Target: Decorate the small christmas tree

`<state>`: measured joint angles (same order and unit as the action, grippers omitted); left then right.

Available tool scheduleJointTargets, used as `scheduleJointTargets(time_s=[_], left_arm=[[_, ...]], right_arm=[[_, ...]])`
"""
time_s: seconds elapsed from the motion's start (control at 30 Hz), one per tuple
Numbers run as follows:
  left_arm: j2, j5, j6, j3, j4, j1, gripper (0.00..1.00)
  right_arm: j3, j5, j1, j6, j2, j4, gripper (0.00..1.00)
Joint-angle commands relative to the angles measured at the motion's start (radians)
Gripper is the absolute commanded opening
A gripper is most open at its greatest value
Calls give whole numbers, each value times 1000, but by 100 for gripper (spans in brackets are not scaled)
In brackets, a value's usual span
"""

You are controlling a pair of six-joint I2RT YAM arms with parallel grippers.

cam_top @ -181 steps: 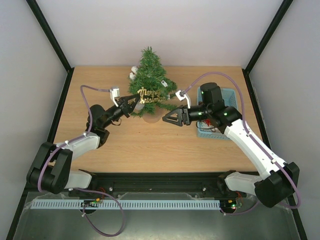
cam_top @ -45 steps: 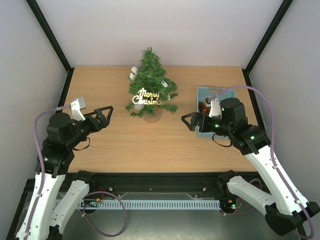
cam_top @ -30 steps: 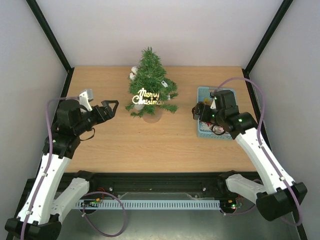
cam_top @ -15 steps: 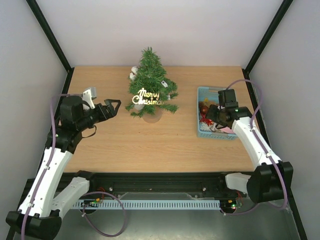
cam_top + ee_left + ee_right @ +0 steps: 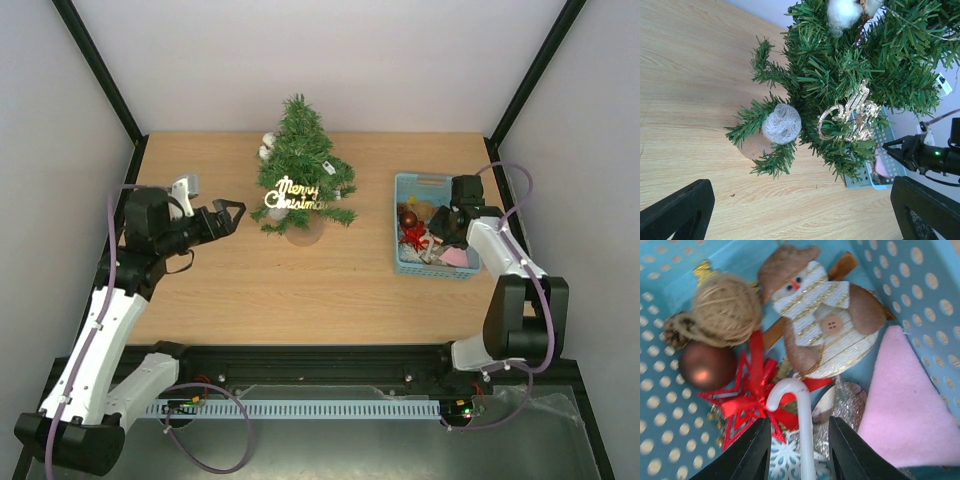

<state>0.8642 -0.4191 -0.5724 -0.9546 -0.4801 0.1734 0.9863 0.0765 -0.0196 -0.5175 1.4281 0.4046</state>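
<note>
Top external: small christmas tree (image 5: 302,165) upright at 12 o'clock of table (image 5: 330,290), gold Merry Christmas sign (image 5: 293,194) on front branches. Left gripper (image 5: 228,212) at tree's 8 o'clock, well apart from it, jaws spread wide, empty. Light-blue basket (image 5: 430,272) at tree's 4 o'clock. Right wrist: right gripper (image 5: 800,425) inside basket, jaws part-way apart, straddling white candy cane (image 5: 802,410) stem, gap either side, no grasp. Snowman (image 5: 825,330) at cane's 12 o'clock, brown bauble (image 5: 705,365) at cane's 10 o'clock.

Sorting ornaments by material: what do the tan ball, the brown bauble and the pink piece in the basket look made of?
Tan ball: wound jute-like twine, matte; strands visible.
Brown bauble: plastic or glass, satin sheen, soft highlight.
Pink piece: probably felt, fuzzy, flat.
</note>
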Motion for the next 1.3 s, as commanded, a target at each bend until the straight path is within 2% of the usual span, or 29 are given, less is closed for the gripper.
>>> scheduleJointTargets(time_s=[0.0, 0.1, 0.5, 0.97, 1.27], left_arm=[[12, -29, 18, -24, 4, -6, 99], [20, -30, 27, -26, 2, -6, 99], [45, -32, 50, -34, 1, -15, 99], [60, -64, 52, -25, 17, -26, 99], [59, -71, 50, -21, 21, -26, 99]], right_arm=[[20, 27, -23, -12, 68, -39, 29], [30, 30, -23, -24, 113, -62, 23], [163, 34, -25, -38, 278, -71, 22], [110, 101, -25, 16, 258, -68, 20], [77, 50, -25, 28, 253, -94, 19]])
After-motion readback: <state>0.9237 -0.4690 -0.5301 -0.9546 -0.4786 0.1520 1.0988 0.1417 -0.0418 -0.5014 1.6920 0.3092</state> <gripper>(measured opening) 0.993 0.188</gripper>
